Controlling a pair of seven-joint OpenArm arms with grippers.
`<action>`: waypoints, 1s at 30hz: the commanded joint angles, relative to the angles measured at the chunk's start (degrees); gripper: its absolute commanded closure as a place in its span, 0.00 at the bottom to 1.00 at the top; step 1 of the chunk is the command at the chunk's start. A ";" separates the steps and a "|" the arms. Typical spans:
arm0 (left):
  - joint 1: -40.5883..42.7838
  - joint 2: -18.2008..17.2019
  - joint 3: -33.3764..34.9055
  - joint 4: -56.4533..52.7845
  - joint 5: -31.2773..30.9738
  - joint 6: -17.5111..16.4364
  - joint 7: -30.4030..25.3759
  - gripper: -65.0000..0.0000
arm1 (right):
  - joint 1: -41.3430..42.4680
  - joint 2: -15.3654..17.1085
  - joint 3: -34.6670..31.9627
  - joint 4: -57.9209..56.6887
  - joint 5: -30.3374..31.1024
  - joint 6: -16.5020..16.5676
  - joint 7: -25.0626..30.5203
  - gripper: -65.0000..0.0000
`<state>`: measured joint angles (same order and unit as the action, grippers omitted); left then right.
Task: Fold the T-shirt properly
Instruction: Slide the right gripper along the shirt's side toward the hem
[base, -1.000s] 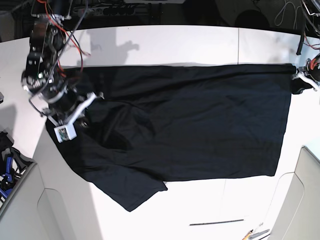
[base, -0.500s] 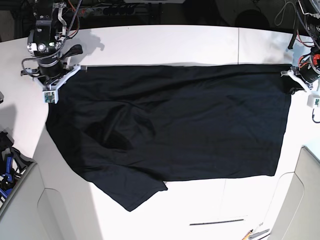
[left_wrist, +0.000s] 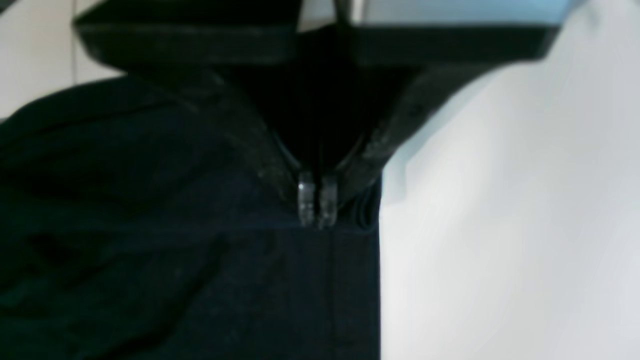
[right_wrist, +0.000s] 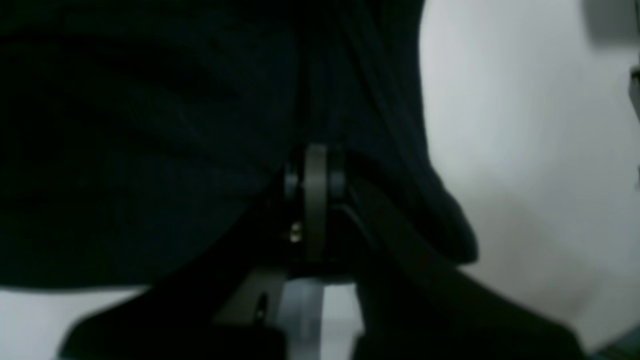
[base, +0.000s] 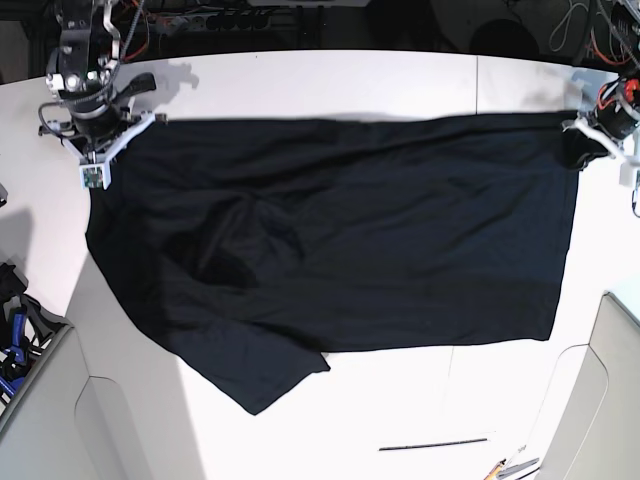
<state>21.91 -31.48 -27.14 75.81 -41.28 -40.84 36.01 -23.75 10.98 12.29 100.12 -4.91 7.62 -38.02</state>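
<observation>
T-shirt (base: 340, 240) lies spread on the desk (base: 330, 85), long axis side to side. Left fingers (left_wrist: 317, 202) pinched on one far corner of the cloth; right fingers (right_wrist: 315, 175) pinched on the opposite far corner. The rest of the shirt lies toward the near edge, so the fold likely runs that way.

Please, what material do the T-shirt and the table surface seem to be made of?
T-shirt: looks like soft matte black cloth, likely knit cotton; it wrinkles and drapes limply. Table: smooth white hard surface, perhaps laminate or painted board; faint sheen, with visible panel seams.
</observation>
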 joint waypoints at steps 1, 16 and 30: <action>1.44 -0.74 -1.09 0.00 2.03 0.84 3.54 1.00 | -1.64 0.61 0.11 1.22 -0.04 0.31 -2.43 1.00; 4.11 -0.76 -5.27 0.00 -5.44 0.84 9.01 1.00 | -6.73 3.45 0.11 5.62 0.26 0.28 -4.44 1.00; 3.93 -0.79 -17.05 0.00 -20.46 0.84 10.08 1.00 | -6.10 3.45 0.11 18.49 0.20 0.22 -3.32 1.00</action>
<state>26.00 -30.74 -43.92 75.20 -60.71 -39.55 46.96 -29.71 13.96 12.23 117.49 -4.40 8.10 -42.46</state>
